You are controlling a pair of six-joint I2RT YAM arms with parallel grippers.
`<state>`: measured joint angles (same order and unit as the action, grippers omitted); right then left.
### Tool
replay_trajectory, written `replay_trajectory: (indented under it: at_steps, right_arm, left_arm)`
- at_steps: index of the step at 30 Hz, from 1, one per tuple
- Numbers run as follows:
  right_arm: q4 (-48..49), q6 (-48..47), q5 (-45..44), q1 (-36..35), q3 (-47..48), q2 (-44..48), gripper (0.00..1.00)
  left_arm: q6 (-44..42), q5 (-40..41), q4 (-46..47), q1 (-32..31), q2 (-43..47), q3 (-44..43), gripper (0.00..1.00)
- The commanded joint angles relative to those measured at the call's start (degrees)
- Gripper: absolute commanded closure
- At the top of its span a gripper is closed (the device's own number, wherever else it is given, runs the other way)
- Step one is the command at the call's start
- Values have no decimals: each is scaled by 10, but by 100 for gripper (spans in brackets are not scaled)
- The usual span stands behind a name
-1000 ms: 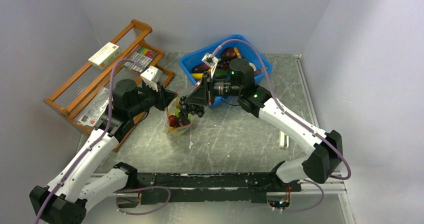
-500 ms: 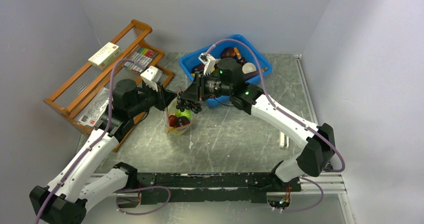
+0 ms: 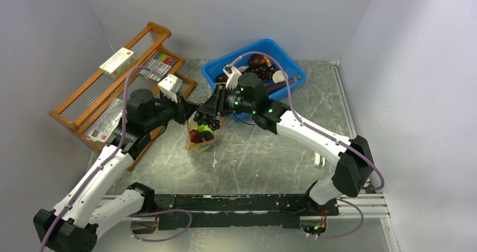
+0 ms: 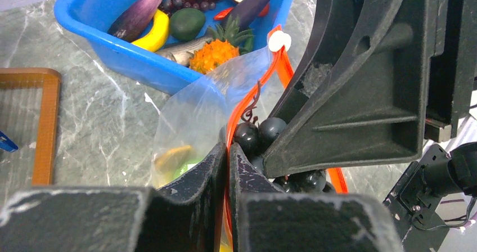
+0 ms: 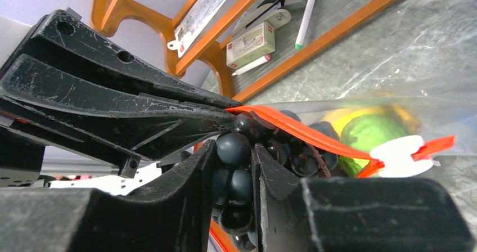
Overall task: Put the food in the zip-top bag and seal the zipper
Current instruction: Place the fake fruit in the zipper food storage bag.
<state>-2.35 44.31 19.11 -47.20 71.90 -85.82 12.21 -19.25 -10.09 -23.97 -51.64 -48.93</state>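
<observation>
The clear zip-top bag (image 3: 201, 139) stands on the table with yellow, green and red food inside; it also shows in the left wrist view (image 4: 194, 114). My left gripper (image 4: 228, 151) is shut on the bag's red-orange zipper (image 4: 239, 108) strip, holding the mouth up. My right gripper (image 5: 250, 167) is opening on the dark grape cluster (image 5: 233, 170) at the bag's mouth (image 3: 206, 118), touching the zipper (image 5: 304, 131). A green ball (image 5: 371, 128) and a yellow piece show through the bag.
A blue bin (image 3: 222, 67) with more toy food stands behind the bag. A wooden rack (image 3: 104, 89) with boxes and markers is at the left. A small pale mark is on the table near the bag.
My right gripper has lowered the grape cluster a little at the bag's mouth. The left gripper and bag have stayed still.
</observation>
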Motion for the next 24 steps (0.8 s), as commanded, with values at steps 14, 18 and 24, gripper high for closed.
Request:
replay_trajectory:
  at_steps: [14,18,24]
  right_arm:
    - [21,0,-36,-12,5,-5,58]
    - [3,-19,-39,-12,13,1,56]
    - [-4,-42,-35,-12,18,15,57]
  left_arm:
    - [-5,-1,11,5,7,-1,93]
    - [-5,-1,12,5,7,1,93]
    - [-7,2,8,5,5,-1,93]
